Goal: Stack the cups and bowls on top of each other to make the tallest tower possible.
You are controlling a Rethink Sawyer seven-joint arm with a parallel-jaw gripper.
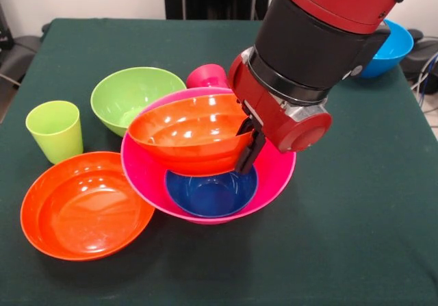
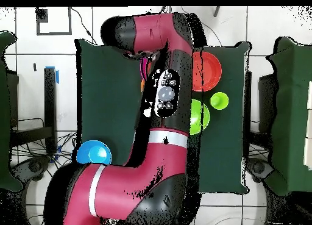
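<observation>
In the front view my gripper (image 1: 249,144) is shut on the right rim of the big orange bowl (image 1: 181,133). The bowl hangs tilted over the big pink bowl (image 1: 277,179). A small dark blue bowl (image 1: 211,194) sits inside the pink one. The green bowl (image 1: 125,97) stands behind at the left, with the red-pink cup (image 1: 205,75) to its right. The lime green cup (image 1: 55,129) stands upright at the far left. A shallow red-orange bowl (image 1: 85,205) lies at the front left. The yellow-orange cup is out of view. In the overhead view the arm hides the gripper.
The light blue bowl (image 1: 391,48) sits at the table's back right corner, behind the arm. The overhead view shows the red-orange bowl (image 2: 210,70), the green bowl (image 2: 200,116), the lime cup (image 2: 219,100) and the light blue bowl (image 2: 93,153) around the arm.
</observation>
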